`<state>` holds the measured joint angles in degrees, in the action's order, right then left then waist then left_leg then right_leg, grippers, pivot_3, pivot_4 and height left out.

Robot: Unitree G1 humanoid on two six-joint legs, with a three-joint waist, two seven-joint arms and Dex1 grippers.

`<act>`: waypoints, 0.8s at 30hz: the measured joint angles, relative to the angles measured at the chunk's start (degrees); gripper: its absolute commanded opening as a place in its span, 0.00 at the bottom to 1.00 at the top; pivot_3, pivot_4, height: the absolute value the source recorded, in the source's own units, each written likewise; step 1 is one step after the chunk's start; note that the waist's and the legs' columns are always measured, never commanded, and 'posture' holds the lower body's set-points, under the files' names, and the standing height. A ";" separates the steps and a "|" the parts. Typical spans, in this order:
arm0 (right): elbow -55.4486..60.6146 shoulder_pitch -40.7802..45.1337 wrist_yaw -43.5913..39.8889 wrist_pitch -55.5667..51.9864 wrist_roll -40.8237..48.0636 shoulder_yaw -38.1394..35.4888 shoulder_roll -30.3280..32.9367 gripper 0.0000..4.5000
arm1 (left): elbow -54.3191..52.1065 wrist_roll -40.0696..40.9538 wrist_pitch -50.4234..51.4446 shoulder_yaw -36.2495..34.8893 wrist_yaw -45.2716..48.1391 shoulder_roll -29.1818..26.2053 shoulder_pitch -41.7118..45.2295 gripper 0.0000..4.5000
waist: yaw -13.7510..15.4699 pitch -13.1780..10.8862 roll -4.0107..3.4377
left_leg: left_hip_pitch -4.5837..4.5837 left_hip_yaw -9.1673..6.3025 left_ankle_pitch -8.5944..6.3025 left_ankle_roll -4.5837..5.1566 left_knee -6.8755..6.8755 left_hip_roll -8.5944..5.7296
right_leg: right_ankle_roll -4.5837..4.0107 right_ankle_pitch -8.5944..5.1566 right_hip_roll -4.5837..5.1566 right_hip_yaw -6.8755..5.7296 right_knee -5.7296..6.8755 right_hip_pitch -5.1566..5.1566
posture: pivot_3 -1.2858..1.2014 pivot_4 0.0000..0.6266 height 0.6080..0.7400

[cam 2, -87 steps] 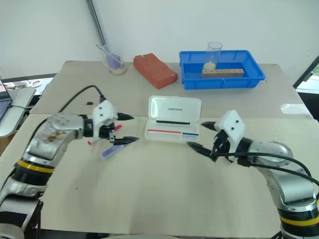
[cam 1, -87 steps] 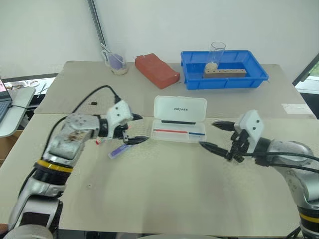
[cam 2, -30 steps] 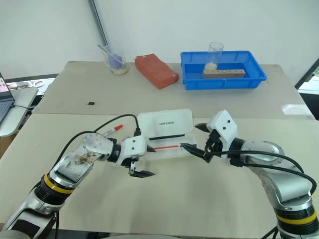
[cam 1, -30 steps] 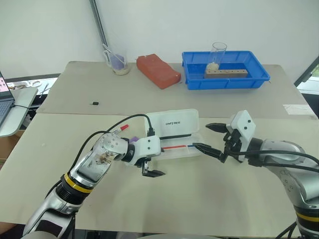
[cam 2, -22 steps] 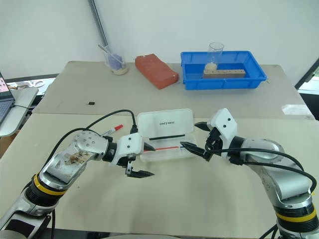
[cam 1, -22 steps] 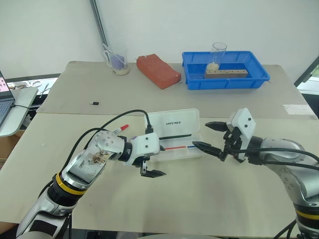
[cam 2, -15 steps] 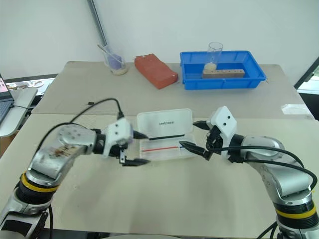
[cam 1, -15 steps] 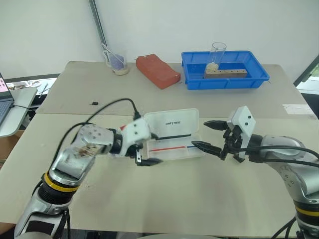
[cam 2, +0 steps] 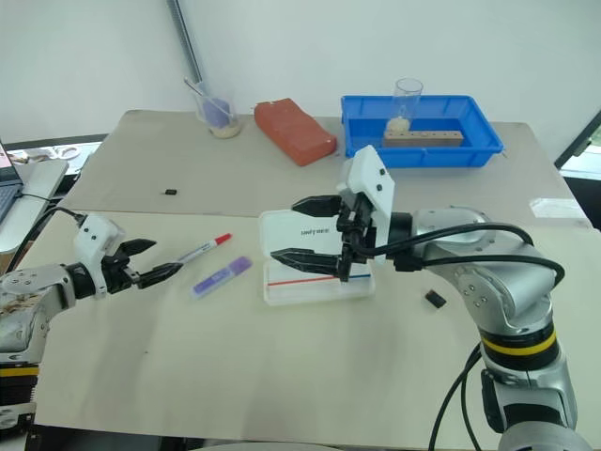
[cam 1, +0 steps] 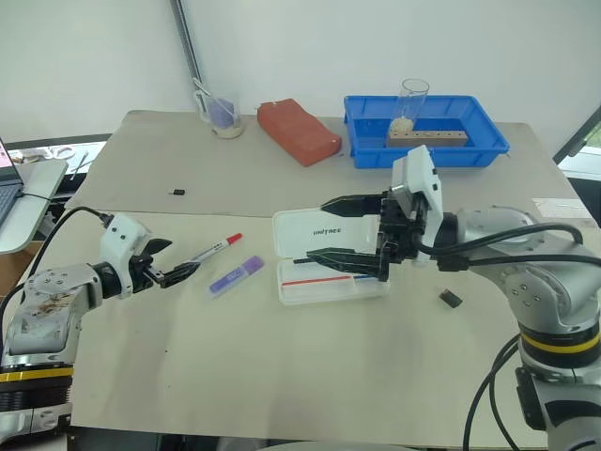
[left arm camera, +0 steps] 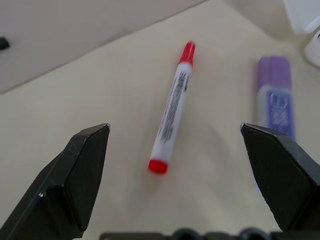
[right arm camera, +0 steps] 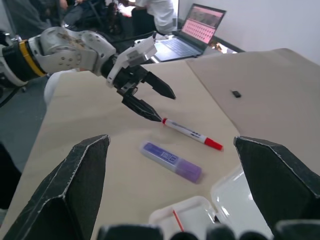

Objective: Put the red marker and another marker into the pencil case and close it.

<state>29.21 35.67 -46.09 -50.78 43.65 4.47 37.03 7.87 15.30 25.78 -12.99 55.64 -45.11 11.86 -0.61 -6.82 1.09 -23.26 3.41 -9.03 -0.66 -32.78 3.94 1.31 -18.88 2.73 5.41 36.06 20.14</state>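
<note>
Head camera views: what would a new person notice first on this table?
Probably the right gripper, jaws wide open, hanging over the open pencil case in the middle of the table. Next, the red marker and the purple marker lying side by side on the table left of the case, with the open left gripper pointing at the red one. At the far edge, the blue tray stands out by colour.
</note>
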 measured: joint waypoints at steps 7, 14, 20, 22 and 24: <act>-2.59 0.13 -1.70 2.28 -3.65 3.82 -0.68 0.98 | 15.49 -1.95 -7.02 5.22 3.75 0.91 7.91 0.69 | -0.10 0.05 0.06 | -0.08 0.04 0.02 0.04 0.00 0.07 | -0.14 0.08 -0.20 -0.05 0.15 0.06 | 0.52 0.24 1.00; -2.77 0.12 -1.87 2.50 -4.33 3.75 -0.67 0.98 | 23.29 -3.17 -12.31 6.78 5.54 1.26 10.69 0.03 | -0.38 0.11 0.04 | 0.03 0.08 0.04 0.06 -0.01 0.07 | -0.15 0.05 -0.32 -0.04 0.60 0.08 | 0.52 0.24 1.00; -2.78 0.11 -1.84 2.50 -4.73 3.48 -0.13 0.98 | 21.39 -2.27 -11.73 5.59 4.39 1.26 10.13 0.03 | -0.28 0.10 0.05 | -0.01 0.09 0.04 0.06 -0.02 0.07 | -0.15 0.04 -0.31 -0.06 0.67 0.12 | 0.52 0.24 1.00; -2.71 -0.27 -1.98 2.82 -4.96 3.11 0.49 0.98 | 18.16 -1.05 -9.89 4.02 2.96 1.25 10.06 0.03 | -0.09 0.09 0.08 | -0.03 0.08 0.04 0.06 -0.04 0.07 | -0.14 0.04 -0.31 -0.08 0.67 0.12 | 0.52 0.24 1.00; -2.77 -1.66 -2.36 3.12 -5.68 2.47 2.15 0.98 | 10.97 1.71 -7.04 1.64 1.69 1.14 10.15 0.03 | 0.13 0.09 0.18 | -0.06 0.07 0.04 0.06 -0.07 0.09 | -0.12 0.03 -0.27 -0.20 0.62 0.13 | 0.52 0.24 1.00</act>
<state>26.44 34.00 -48.45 -47.66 37.97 6.94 39.18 18.84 17.01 18.75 -11.36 57.33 -43.98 22.01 -0.48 -6.73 1.27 -23.31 3.48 -8.99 -0.60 -32.85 4.03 1.19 -18.86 2.47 5.21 36.68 20.27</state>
